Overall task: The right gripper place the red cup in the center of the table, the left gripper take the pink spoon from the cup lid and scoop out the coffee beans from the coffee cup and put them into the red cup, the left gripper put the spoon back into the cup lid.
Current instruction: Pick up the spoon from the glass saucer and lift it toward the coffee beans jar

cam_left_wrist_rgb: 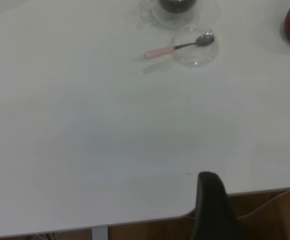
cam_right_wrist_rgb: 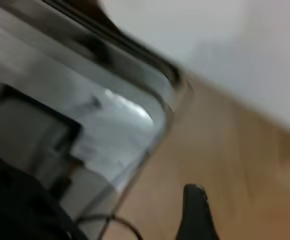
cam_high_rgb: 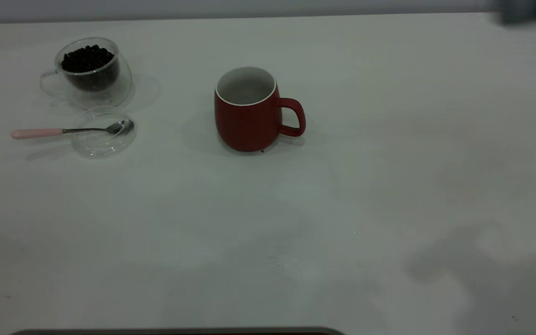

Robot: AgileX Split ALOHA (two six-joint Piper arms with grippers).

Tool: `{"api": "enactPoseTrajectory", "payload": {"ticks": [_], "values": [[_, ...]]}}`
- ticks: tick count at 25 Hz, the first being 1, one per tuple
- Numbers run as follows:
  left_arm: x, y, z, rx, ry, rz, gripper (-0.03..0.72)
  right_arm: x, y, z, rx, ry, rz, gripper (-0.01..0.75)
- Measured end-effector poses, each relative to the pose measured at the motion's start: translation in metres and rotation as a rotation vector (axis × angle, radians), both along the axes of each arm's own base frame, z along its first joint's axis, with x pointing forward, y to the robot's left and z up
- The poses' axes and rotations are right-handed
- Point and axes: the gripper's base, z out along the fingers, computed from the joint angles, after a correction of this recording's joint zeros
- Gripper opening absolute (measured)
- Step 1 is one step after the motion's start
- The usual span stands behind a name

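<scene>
Red cup (cam_high_rgb: 248, 114) is sitting mid-table, well off from my left gripper (cam_left_wrist_rgb: 211, 200), whose opening I cannot tell. Pink spoon (cam_high_rgb: 70, 130) is resting across the cup lid (cam_high_rgb: 103, 132), at six o'clock from the coffee cup (cam_high_rgb: 90, 72).

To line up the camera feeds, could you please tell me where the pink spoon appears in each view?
Exterior view: pink spoon at the left, bowl resting in the cup lid, handle pointing away from the red cup.
Left wrist view: spoon near the top, on the lid.
Right wrist view: not in it.
Shared landmark: the cup lid.
</scene>
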Motion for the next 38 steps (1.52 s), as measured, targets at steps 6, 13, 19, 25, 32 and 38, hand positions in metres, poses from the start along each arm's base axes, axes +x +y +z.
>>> {"api": "enactPoseTrajectory", "payload": {"ticks": [6,13,19,25,32,38], "values": [[0.000,0.000,0.000,0.000,0.000,0.000,0.498,-0.052,-0.053,0.034,-0.096,-0.124,-0.241,0.583],[0.000,0.000,0.000,-0.001,0.000,0.001,0.498,-0.109,-0.074,0.068,-0.001,-0.529,-0.389,0.583],[0.000,0.000,0.000,-0.001,0.000,0.001,0.498,-0.142,-0.079,0.074,0.044,-0.780,-0.459,0.583],[0.000,0.000,0.000,-0.001,0.000,0.001,0.498,-0.166,-0.080,0.077,0.087,-0.946,-0.461,0.583],[0.000,0.000,0.000,-0.001,0.000,0.001,0.498,-0.176,-0.080,0.077,0.102,-1.005,-0.462,0.583],[0.000,0.000,0.000,-0.001,0.000,0.001,0.498,-0.176,-0.080,0.077,0.109,-1.004,-0.448,0.583]]}}
